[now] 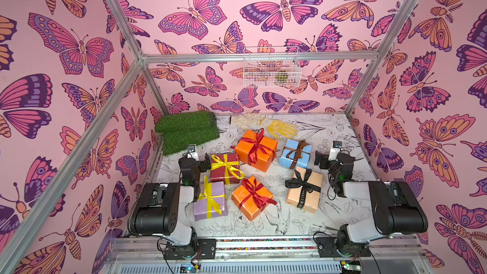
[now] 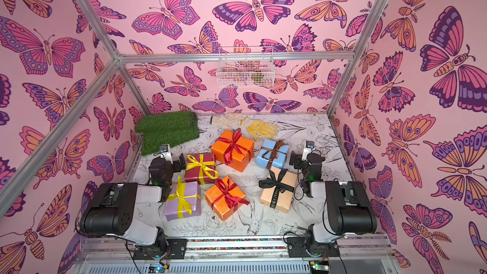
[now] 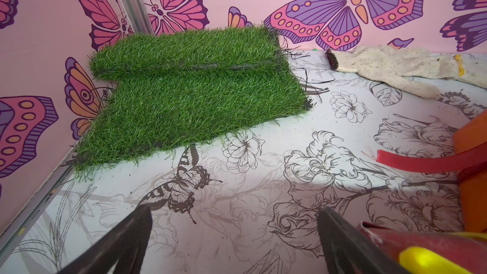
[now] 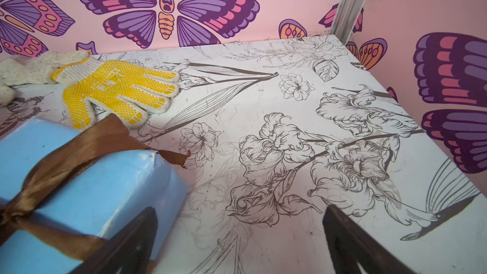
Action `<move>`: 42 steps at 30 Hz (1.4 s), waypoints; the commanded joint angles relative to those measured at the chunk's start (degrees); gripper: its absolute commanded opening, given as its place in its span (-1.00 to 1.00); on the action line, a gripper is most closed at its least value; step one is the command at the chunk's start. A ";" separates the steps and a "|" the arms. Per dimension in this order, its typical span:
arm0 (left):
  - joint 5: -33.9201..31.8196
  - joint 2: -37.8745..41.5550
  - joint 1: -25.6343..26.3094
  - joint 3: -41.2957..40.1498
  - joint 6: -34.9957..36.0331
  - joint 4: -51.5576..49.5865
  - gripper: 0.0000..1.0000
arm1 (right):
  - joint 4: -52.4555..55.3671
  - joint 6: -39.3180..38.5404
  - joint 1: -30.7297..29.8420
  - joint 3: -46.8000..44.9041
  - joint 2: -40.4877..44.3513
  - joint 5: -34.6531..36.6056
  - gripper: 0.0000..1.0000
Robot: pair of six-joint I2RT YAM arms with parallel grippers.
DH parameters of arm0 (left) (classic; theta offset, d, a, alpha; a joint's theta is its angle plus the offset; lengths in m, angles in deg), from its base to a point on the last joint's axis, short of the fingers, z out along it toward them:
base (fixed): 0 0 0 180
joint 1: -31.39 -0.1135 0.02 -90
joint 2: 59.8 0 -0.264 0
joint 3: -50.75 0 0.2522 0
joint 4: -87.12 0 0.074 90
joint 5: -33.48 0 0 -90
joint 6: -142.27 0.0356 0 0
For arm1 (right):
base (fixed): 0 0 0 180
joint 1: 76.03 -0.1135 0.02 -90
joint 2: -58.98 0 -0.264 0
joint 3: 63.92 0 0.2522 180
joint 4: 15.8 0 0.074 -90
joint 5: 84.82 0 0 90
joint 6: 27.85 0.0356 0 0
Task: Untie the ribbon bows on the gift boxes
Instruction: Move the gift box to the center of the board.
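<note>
Six gift boxes lie on the flowered table, all ribbon bows tied. At the back sit an orange box (image 1: 267, 160) with a red bow (image 1: 255, 145) and a light blue box (image 1: 303, 160) with a brown bow (image 4: 79, 146). The dark red box (image 1: 218, 175) and the lilac box (image 1: 203, 206) carry yellow bows. Nearer lie a second orange box (image 1: 245, 204) with a red bow and a peach box (image 1: 311, 196) with a black lettered bow (image 1: 303, 183). My left gripper (image 3: 235, 216) stands open beside the dark red box. Beside the blue box, my right gripper (image 4: 241, 214) stands open, holding nothing.
A green turf mat (image 1: 188, 131) fills the back left corner. A white glove (image 1: 245, 121) and a yellow glove (image 1: 282, 129) lie along the back wall. A wire basket (image 1: 271, 67) hangs on the back wall. Pink walls with metal posts close three sides.
</note>
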State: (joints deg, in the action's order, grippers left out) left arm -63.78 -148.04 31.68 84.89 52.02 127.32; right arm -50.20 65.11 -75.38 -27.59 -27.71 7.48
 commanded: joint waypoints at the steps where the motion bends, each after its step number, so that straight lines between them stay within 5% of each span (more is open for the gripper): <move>1: 1.01 -0.64 -0.30 0.36 0.39 -0.69 0.99 | 1.05 -0.41 -0.34 0.43 0.12 -0.55 0.98; 17: -1.79 2.69 -1.16 0.01 -1.81 -2.94 0.99 | 2.26 0.96 -0.53 -0.12 3.31 3.44 0.98; 22: -6.19 11.65 0.13 2.03 -1.17 -13.38 0.99 | 20.85 4.13 -3.64 4.32 13.09 11.83 0.98; 28: -10.76 21.51 5.75 11.15 -0.32 -32.05 0.99 | 38.83 4.95 -12.82 9.88 22.35 18.85 0.98; 33: -12.93 22.86 15.74 21.69 4.10 -44.36 0.99 | 57.62 8.97 -17.86 17.18 28.21 18.71 1.00; 37: -9.84 23.13 25.19 28.02 4.96 -51.02 0.99 | 70.44 16.99 -20.54 22.19 30.07 19.76 0.86; 42: 1.23 23.31 30.15 34.61 0.79 -59.26 1.00 | 82.44 26.66 -20.60 24.53 31.76 17.47 0.67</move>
State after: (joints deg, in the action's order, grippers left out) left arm -69.20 -125.66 60.44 116.80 54.64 76.50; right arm 18.82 83.84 -95.64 -4.38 3.13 25.45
